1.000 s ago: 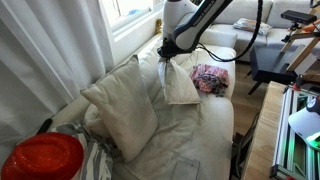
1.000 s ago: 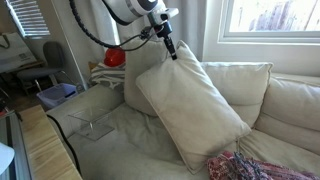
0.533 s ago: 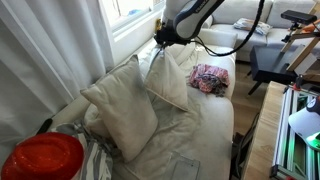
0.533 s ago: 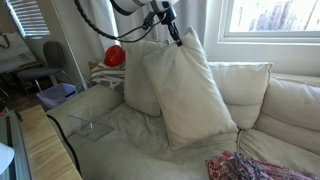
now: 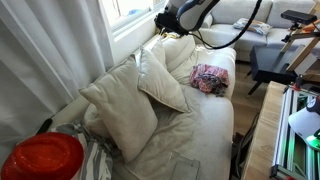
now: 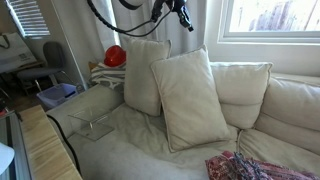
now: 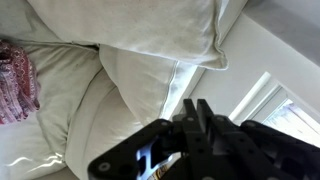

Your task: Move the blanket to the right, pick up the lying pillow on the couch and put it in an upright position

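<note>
The cream pillow (image 6: pixel 193 97) stands upright on the couch and leans on the back cushions; it also shows in an exterior view (image 5: pixel 163 76) and in the wrist view (image 7: pixel 150 30). My gripper (image 6: pixel 181 12) hangs above the pillow's top edge, clear of it, and shows at the top of an exterior view (image 5: pixel 166 16). In the wrist view the fingers (image 7: pixel 192 112) are pressed together with nothing between them. The pink patterned blanket (image 5: pixel 210 78) lies bunched on the seat beyond the pillow; it also shows in an exterior view (image 6: pixel 252 167) and in the wrist view (image 7: pixel 14 76).
A second cream pillow (image 5: pixel 120 110) stands beside the first one (image 6: pixel 145 72). A red round object (image 5: pixel 42 158) sits at the couch's end (image 6: pixel 115 56). A window and curtain (image 5: pixel 60 50) run behind the couch. A clear stand (image 6: pixel 92 124) rests on the seat.
My gripper held the pillow by its top corner and swung it upright. Now the pillow stands alone against the cushions and my gripper has risen off it.
</note>
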`<state>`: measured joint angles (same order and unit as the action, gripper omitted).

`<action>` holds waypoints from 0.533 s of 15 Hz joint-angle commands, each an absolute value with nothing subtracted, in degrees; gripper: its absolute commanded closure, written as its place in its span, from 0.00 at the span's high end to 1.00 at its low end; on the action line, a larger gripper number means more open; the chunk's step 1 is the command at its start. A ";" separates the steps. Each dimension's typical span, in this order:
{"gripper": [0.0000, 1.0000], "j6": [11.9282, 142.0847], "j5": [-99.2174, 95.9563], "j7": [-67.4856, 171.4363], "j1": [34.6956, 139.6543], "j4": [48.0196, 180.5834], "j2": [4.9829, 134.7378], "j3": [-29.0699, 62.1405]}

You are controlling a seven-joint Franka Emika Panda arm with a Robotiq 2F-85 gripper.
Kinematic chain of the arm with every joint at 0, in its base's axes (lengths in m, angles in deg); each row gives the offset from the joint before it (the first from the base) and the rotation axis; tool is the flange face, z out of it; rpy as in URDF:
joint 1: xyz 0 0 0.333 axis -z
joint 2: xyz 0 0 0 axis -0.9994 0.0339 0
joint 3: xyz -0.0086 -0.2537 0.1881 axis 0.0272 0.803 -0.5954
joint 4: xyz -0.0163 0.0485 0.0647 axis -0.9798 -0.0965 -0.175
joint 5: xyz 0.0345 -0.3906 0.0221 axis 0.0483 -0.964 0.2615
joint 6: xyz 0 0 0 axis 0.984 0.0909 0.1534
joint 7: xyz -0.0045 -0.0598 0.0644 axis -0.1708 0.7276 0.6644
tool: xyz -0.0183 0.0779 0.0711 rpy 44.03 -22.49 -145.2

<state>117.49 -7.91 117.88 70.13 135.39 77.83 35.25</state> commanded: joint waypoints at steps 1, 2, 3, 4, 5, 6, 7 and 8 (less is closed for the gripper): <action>0.10 117.49 -7.91 117.88 70.08 135.39 77.85 35.17; 0.35 117.49 -7.91 117.88 69.97 135.39 77.87 35.11; 0.36 116.20 -7.47 114.40 72.29 135.65 77.44 31.28; 0.41 114.86 -7.49 113.15 72.67 135.15 77.79 30.18; 0.50 113.81 -7.20 111.18 73.82 134.65 78.09 28.12; 0.56 112.21 -6.37 108.73 75.51 134.02 78.33 25.21; 0.63 110.71 -3.33 104.26 77.37 133.20 78.87 21.89; 0.72 109.08 -1.82 101.73 78.64 131.67 80.05 19.53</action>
<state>113.53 -6.60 110.22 73.74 134.85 78.08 26.94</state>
